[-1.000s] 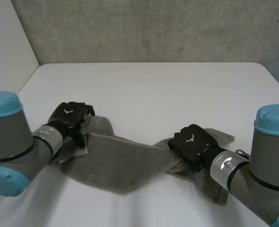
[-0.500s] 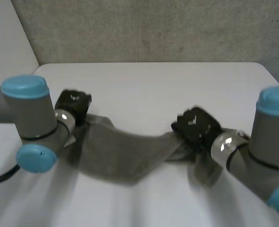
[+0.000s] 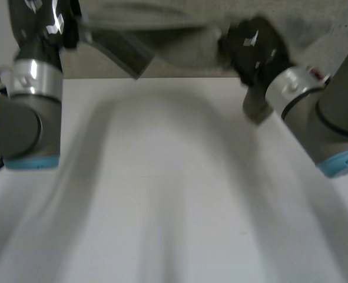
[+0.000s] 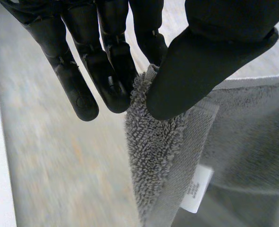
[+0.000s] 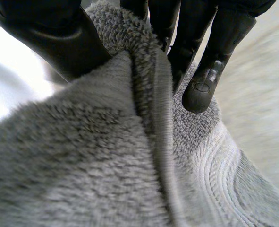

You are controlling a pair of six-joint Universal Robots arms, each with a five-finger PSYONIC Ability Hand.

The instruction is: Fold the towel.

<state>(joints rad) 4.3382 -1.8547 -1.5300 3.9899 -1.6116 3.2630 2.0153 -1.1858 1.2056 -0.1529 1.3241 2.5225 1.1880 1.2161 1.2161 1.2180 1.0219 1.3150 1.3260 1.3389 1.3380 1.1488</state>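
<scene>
The grey towel (image 3: 179, 35) hangs in the air high above the white table (image 3: 162, 194), stretched between both hands. My left hand (image 3: 50, 23) holds its left end; in the left wrist view the thumb (image 4: 196, 61) and fingers (image 4: 111, 71) pinch a corner of the towel (image 4: 163, 156), with a white label (image 4: 196, 189) hanging below. My right hand (image 3: 256, 44) holds the right end; in the right wrist view its thumb (image 5: 49, 33) and fingers (image 5: 200, 56) clamp a bunched edge of the towel (image 5: 106, 151).
A grey wall (image 3: 179, 68) stands behind the table's far edge. Both arms (image 3: 26, 112) (image 3: 321, 112) are raised over the table's sides.
Both hands have risen steeply, lifting the towel off the table into the air. My left hand closed onto the towel's corner during the lift.
</scene>
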